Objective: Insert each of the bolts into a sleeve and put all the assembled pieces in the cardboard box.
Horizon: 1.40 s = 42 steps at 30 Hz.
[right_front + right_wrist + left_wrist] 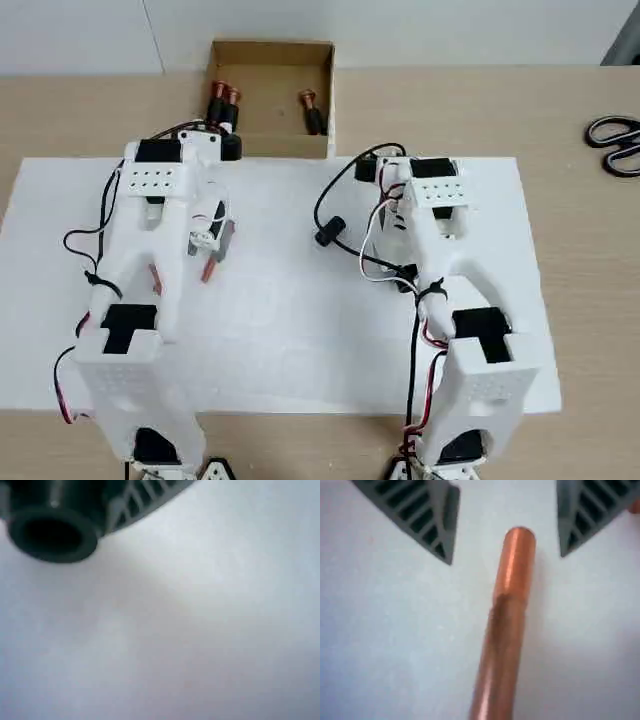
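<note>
A copper bolt (507, 625) lies on the white sheet (280, 340). My left gripper (505, 555) is open just above it, with one finger (437, 535) on each side of the bolt's end. From above, this bolt (210, 266) pokes out below the left gripper (215, 238). A second bolt (155, 278) lies partly under the left arm. The right gripper (385, 180) is shut on a black sleeve (50, 532), whose open end faces the camera beside a finger (145, 497). Another sleeve (330, 230) lies loose on the sheet. The cardboard box (270, 52) holds assembled pieces (222, 102).
Scissors (615, 145) lie at the table's right edge. A black cable (322, 205) loops over the sheet between the arms, close to the loose sleeve. One more assembled piece (312, 110) lies in the right part of the box.
</note>
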Available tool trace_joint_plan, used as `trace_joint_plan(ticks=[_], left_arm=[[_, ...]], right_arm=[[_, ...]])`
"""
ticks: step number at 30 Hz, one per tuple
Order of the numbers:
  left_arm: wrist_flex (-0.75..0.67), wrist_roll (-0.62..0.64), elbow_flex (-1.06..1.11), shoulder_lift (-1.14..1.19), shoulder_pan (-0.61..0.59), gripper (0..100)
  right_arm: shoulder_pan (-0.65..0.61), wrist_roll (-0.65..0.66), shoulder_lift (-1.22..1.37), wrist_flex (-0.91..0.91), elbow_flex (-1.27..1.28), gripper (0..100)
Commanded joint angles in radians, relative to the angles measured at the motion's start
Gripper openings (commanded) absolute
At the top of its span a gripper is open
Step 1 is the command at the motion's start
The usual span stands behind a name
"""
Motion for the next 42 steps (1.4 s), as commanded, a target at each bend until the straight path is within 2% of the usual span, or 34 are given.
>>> trace_joint_plan(ticks=[1,9,17,38,42], left_arm=[[-0.043,-0.009,-0.039,-0.003,-0.006,14],[-0.094,-0.006,-0.059,0.138,-0.008,13],[-0.061,-0.003,-0.183,0.158,0.011,13],[-0.089,0.015,-0.309,0.33,0.011,13],[-0.089,0.017,-0.309,0.353,0.011,9]], right_arm=[[0.007,0.003,-0.008,0.005,-0.035,0.6],[0.007,0.003,-0.008,0.005,-0.035,0.6],[0.005,0.003,-0.008,0.005,-0.035,0.6],[0.005,0.003,-0.008,0.001,-0.035,0.6],[0.005,0.003,-0.008,0.001,-0.035,0.6]])
